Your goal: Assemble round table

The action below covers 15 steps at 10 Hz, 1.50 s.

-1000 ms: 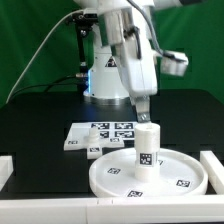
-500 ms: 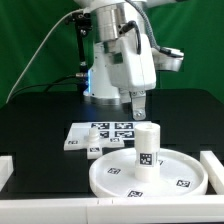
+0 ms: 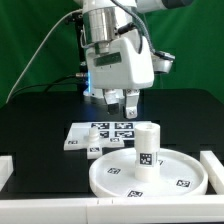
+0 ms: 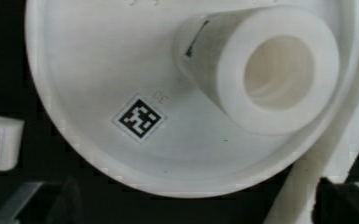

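Note:
The large rimmed round disc (image 3: pixel 172 176) lies flat at the front of the black table. The short cylindrical leg (image 3: pixel 146 150) stands upright at its middle. My gripper (image 3: pixel 124 112) hangs above and behind the leg, toward the exterior view's left, apart from it, open and empty. The wrist view looks down on the disc (image 4: pixel 105 70) with a square tag, and into the hollow top of the leg (image 4: pixel 274 70). A flat white tagged piece (image 3: pixel 76 142), apparently the cross-shaped base, lies just behind the disc.
The marker board (image 3: pixel 112 131) lies behind the disc, well below my gripper. White border walls stand at the exterior view's left (image 3: pixel 5 170) and right (image 3: pixel 213 165). The arm's white base (image 3: pixel 105 85) is at the back.
My gripper has moved back toward the exterior view's left. The leg stays upright on the disc.

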Motion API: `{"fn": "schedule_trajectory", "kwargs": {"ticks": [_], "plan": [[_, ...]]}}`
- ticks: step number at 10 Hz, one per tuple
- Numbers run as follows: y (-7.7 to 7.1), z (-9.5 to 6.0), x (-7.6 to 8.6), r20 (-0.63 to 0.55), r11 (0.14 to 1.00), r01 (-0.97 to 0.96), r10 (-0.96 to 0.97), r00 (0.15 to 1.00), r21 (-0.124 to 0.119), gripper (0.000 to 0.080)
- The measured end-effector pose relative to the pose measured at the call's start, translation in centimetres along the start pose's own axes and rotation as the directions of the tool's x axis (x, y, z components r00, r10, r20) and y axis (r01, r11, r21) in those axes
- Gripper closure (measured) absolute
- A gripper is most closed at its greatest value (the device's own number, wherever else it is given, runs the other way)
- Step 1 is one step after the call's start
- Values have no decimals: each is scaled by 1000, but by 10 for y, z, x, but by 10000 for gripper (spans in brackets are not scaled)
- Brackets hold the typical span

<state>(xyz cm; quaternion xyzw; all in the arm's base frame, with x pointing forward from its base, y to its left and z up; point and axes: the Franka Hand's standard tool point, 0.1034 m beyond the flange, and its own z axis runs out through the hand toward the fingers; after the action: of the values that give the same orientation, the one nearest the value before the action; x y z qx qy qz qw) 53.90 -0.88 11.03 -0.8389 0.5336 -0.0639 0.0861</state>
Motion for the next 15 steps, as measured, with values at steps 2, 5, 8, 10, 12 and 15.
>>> {"fn": "schedule_trajectory", "kwargs": {"ticks": [2, 5, 8, 10, 12, 15], "plan": [[3, 1, 2, -4, 988, 153, -153, 988, -1, 150], [46, 5, 21, 12, 891, 453, -453, 892, -41, 150], [53, 7, 20, 0, 798, 600, -601, 799, -64, 150], [54, 7, 23, 8, 719, 692, -693, 721, -70, 150], [70, 10, 24, 76, 696, 716, -712, 698, -56, 150], [99, 10, 23, 290, 767, 642, -611, 737, -16, 150]]}}
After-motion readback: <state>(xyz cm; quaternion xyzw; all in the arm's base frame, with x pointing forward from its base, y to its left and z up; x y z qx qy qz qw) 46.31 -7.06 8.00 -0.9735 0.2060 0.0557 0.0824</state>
